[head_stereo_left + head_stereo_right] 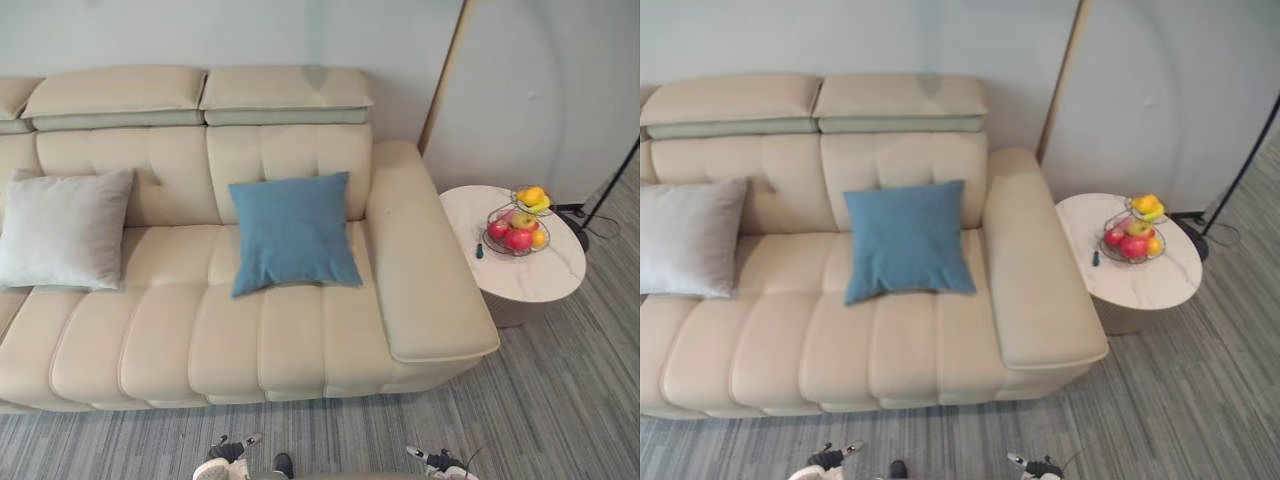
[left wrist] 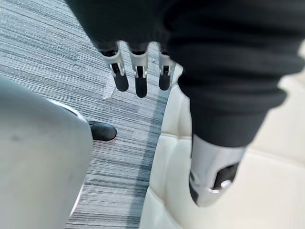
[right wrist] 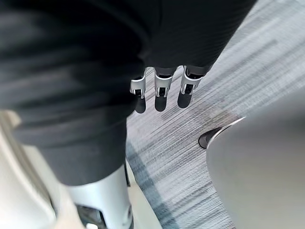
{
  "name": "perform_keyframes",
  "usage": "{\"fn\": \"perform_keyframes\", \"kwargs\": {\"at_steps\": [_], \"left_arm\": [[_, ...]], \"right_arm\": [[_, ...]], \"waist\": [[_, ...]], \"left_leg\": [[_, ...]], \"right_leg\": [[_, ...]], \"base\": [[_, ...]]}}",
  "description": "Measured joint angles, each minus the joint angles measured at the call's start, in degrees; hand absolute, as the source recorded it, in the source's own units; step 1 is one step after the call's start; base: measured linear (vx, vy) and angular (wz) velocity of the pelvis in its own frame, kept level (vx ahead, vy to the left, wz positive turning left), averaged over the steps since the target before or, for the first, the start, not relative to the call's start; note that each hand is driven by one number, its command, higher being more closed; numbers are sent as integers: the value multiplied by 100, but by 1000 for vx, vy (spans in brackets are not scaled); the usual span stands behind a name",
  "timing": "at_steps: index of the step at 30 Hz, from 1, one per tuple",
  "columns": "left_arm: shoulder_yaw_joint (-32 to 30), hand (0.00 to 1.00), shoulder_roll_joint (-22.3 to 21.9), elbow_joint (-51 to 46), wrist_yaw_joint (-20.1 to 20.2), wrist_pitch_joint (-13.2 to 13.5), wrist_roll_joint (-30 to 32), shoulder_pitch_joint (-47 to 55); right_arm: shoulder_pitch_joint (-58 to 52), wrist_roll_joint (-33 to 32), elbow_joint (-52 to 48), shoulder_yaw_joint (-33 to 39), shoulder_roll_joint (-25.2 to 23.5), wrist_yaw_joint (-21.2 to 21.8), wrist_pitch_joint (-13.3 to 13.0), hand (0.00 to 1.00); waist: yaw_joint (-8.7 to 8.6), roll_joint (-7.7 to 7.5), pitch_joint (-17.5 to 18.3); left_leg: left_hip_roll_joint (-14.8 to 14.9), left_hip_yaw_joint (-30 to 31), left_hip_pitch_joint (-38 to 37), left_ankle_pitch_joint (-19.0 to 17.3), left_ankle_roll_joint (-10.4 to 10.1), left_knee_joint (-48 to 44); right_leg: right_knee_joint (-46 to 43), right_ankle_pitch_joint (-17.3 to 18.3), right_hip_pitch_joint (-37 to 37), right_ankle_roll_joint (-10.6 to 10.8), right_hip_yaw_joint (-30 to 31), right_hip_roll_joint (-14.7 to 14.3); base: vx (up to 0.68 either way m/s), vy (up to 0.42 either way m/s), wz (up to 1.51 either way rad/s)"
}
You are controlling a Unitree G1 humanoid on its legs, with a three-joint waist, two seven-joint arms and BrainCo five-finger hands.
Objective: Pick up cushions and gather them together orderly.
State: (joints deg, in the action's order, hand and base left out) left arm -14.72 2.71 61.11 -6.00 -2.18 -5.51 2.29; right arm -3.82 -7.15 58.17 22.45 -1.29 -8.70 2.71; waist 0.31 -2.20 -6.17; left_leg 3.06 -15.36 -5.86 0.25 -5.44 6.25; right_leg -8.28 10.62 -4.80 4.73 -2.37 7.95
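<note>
Left eye view: blue cushion [image 1: 292, 235] centre, grey cushion [image 1: 65, 228] left, on sofa [image 1: 420, 260]; left robot hand [image 2: 139, 78] and right robot hand [image 3: 160, 93] open, empty, apart from them.

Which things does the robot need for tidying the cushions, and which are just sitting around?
For the job: square blue fabric cushion, square pale grey fabric cushion, both on the cream leather sofa.

Just sitting around: round white stone side table, wire basket of fruit, small dark object beside it.
</note>
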Motion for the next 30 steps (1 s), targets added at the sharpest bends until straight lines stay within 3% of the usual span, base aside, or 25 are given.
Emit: {"fn": "perform_keyframes", "kwargs": {"at_steps": [6,8,10,12,14,16,18,20,21,22,23,24,26,30], "left_arm": [[-7,0,-122,-92,3,-62,-33,-232],[17,0,-239,-110,11,-60,-32,-327],[22,0,-323,-184,11,-60,-28,-382],[66,0,-335,-265,14,-55,-24,-438],[151,0,-317,-324,13,-50,-7,-449],[234,0,-302,-304,17,-50,-9,-447],[281,0,-357,-290,18,-52,-11,-444],[287,0,-360,-176,29,-66,-9,-451],[265,0,-367,-181,34,-69,-12,-444],[195,0,-399,-187,56,-66,-39,-375],[84,0,-441,-254,94,-44,-69,-415],[40,0,-458,-349,110,-23,-110,-447],[63,0,-461,-509,130,77,-146,-431],[44,0,-488,-824,124,160,-270,-376]], "right_arm": [[-101,-202,-332,-16,-98,-121,9,0],[27,-195,-362,-115,-87,-100,8,0],[168,-181,-478,-223,-107,-92,5,0],[208,-165,-555,-254,-130,-70,3,0],[187,-109,-513,-253,-109,-55,5,0],[238,51,-461,-298,21,-24,-9,0],[306,49,-320,-228,143,-27,0,0],[316,-6,-248,-124,184,-26,-2,0],[309,-11,-254,-113,133,-23,-5,0],[310,-31,-268,-109,139,-30,-7,0],[313,-46,-305,-104,139,-38,-16,0],[318,-48,-307,-115,140,-41,-14,0],[289,-74,-294,-128,138,-67,2,0],[292,-183,-309,-240,152,-96,3,0]], "waist": [[-107,1,-83],[-93,21,-87],[-92,66,-122],[-141,53,-167],[-147,-16,-209],[-175,194,-249],[-227,353,-350],[-274,353,-406],[-271,331,-450],[-260,375,-516],[-258,400,-619],[-228,387,-683],[-87,325,-712],[34,258,-704]], "left_leg": [[232,-793,-22,-174,-106,-317],[391,-1474,-85,-312,-167,-431],[674,-2188,-61,-481,-200,-718],[806,-2715,-82,-534,-128,-960],[855,-3250,-369,-719,-166,-1365],[1112,-3565,-488,-900,-270,-1718],[1074,-3773,-694,-889,-269,-1644],[1277,-3794,-691,-883,-282,-2285],[1737,-3619,-450,-854,-239,-3416],[2192,-3179,-160,-852,190,-4479],[2356,-2544,182,-1091,566,-5272],[2196,-1736,610,-1336,367,-5680],[1680,-786,1256,-1694,30,-5631],[690,815,2017,-1826,-24,-4187]], "right_leg": [[-362,65,654,-75,894,-298],[-375,-170,938,-112,1453,-561],[-552,-517,1350,-68,1487,-795],[-699,-601,1745,-205,531,-718],[-902,-366,1769,-686,-1639,-193],[-1057,-480,1712,-1019,-2573,-264],[-1003,-325,1716,-1136,-2527,-419],[-1049,-146,1761,-1097,-2199,-535],[-1033,-65,1692,-1085,-1980,-650],[-1000,-9,1539,-1200,-1789,-813],[-1027,64,1383,-1315,-1672,-924],[-1062,155,1237,-1402,-1521,-1011],[-1047,269,1095,-1347,-1167,-1128],[-1111,350,957,-1057,-144,-1363]], "base": [[9,-57,-86],[31,-32,-160],[24,-63,-195],[13,-98,-173],[34,-99,-148],[72,-165,-135],[77,-123,-111],[78,-89,-91],[104,-138,-84],[137,-147,-87],[121,-99,-78],[99,-50,-78],[130,-13,-109],[201,79,-139]]}}
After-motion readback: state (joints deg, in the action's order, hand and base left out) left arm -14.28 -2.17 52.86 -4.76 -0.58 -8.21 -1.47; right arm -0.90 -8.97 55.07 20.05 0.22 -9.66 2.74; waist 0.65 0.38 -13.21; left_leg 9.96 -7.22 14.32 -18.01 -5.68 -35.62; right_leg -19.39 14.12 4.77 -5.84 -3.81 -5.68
